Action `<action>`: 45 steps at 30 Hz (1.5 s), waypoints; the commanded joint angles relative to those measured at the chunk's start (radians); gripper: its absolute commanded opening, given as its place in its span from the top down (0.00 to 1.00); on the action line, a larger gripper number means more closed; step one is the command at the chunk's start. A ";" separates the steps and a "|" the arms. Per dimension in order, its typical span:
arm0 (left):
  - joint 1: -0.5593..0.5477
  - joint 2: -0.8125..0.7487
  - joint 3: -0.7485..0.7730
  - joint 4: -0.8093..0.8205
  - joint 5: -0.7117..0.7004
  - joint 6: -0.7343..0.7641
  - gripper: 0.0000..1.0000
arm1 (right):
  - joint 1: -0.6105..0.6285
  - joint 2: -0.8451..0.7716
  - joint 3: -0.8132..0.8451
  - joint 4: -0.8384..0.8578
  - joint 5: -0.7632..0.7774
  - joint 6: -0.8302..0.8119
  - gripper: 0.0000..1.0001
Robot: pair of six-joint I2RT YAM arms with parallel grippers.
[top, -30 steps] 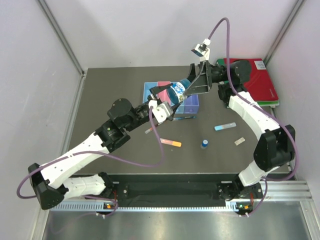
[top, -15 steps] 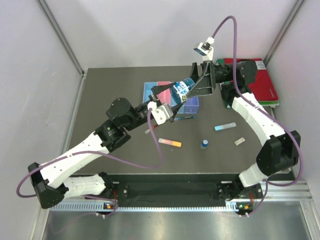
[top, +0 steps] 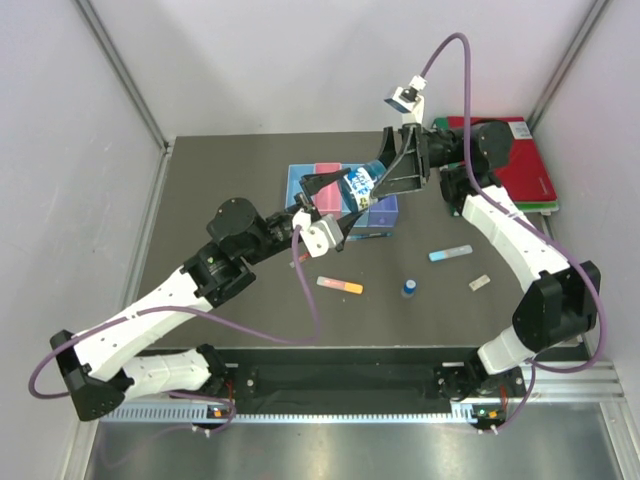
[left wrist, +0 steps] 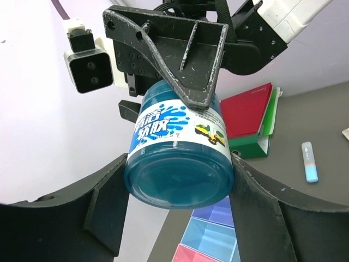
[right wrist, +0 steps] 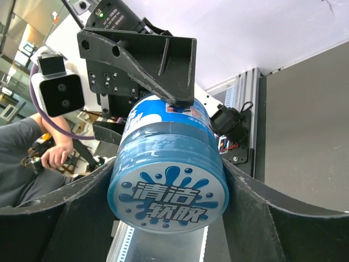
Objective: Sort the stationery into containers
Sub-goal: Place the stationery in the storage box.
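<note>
A round blue jar [top: 358, 182] with a white splash label hangs in the air above the containers [top: 296, 185], a row of joined light blue, pink and purple bins. My left gripper [top: 345, 192] grips the jar's bottom end; in the left wrist view [left wrist: 177, 180] both fingers press its sides [left wrist: 177, 164]. My right gripper [top: 373, 180] grips the lid end; in the right wrist view [right wrist: 166, 191] both fingers touch the jar [right wrist: 166, 180]. A pink-orange bar [top: 340, 286], a light blue bar [top: 450, 253], a blue-capped bottle [top: 409, 288], a pale tag [top: 479, 283] and a dark pen [top: 368, 236] lie on the table.
Red and green binders [top: 520, 165] lie at the back right corner, also in the left wrist view [left wrist: 248, 112]. The bins [left wrist: 212, 234] show below the jar there. Grey walls enclose the table on three sides.
The right gripper with the jar shifted slightly right, then held still. The left gripper rose slightly, still holding the jar's bottom end.
</note>
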 commanded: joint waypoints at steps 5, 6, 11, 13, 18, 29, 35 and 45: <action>0.014 -0.035 0.000 -0.043 -0.088 0.037 1.00 | -0.010 -0.040 -0.002 0.073 -0.091 0.009 0.46; 0.014 -0.037 -0.001 -0.042 -0.090 0.039 1.00 | -0.010 -0.040 -0.004 0.075 -0.092 0.010 0.51; 0.014 -0.037 -0.007 -0.059 -0.107 0.033 0.76 | -0.013 -0.042 -0.005 0.089 -0.094 0.016 0.96; 0.014 -0.040 -0.021 -0.065 -0.119 0.037 0.37 | -0.012 -0.043 -0.004 0.096 -0.094 0.019 1.00; 0.014 -0.081 -0.073 -0.109 -0.127 0.062 0.01 | -0.012 -0.045 0.004 0.109 -0.101 0.019 1.00; 0.014 -0.158 -0.069 -0.180 -0.212 0.031 0.01 | -0.039 0.059 0.034 0.482 -0.126 0.212 1.00; 0.014 -0.186 -0.061 -0.224 -0.234 0.045 0.01 | -0.085 0.216 0.206 0.773 -0.127 0.414 1.00; 0.014 -0.183 -0.041 -0.234 -0.234 0.057 0.01 | -0.068 0.243 0.464 0.751 -0.126 0.413 1.00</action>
